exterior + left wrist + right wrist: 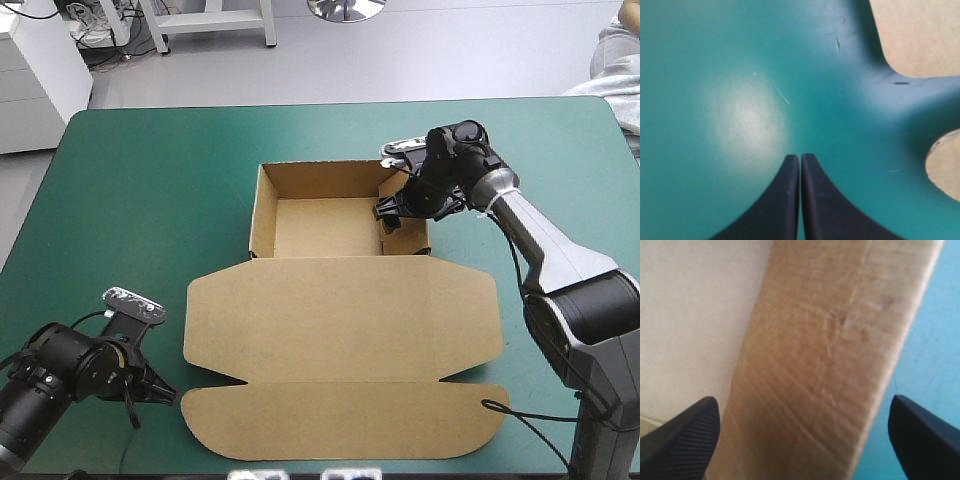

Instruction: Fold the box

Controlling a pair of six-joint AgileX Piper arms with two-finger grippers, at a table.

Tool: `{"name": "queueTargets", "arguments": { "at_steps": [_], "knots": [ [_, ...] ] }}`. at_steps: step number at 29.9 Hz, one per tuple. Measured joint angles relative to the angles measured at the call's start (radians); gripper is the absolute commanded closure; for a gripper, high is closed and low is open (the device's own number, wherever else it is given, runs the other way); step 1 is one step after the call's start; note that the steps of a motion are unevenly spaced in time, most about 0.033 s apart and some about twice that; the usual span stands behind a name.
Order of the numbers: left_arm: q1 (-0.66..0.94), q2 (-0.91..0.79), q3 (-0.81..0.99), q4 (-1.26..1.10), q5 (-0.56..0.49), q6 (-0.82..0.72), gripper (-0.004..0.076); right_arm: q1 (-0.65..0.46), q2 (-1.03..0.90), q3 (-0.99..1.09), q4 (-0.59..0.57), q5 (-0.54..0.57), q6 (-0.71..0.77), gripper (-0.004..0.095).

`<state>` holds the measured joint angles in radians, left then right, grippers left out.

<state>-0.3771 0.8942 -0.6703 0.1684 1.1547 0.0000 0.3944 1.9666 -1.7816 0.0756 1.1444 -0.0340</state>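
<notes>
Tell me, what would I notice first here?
The big brown box in the middle of the table: a tray with walls up, its lid flat toward the near edge. The right gripper is open around the tray's right wall; the left gripper is shut, left of the lid.

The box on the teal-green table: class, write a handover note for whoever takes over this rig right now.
Left tool: shut, empty, at the teal-green cover beside the near-left corner of the lid, touching no board.
Right tool: open, astride the tray's right wall, not gripping.
Box: open tray mid-table, lid flat toward the near edge.
Done: walls raised.
Left: the right wall probably needs its tuck finished.
</notes>
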Motion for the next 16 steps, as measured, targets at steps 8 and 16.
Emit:
{"name": "queueTargets", "arguments": {
  "at_steps": [8, 16],
  "knots": [
    [0.0, -0.001, 0.012, -0.029, -0.03, -0.014, 0.0732, 0.0, 0.037, 0.0, 0.0, -0.003, -0.001, 0.0352],
    [0.0, -0.001, 0.012, -0.033, -0.038, -0.015, 0.0732, -0.002, 0.037, 0.0, -0.015, -0.018, -0.029, 0.0924]
  ]
}}
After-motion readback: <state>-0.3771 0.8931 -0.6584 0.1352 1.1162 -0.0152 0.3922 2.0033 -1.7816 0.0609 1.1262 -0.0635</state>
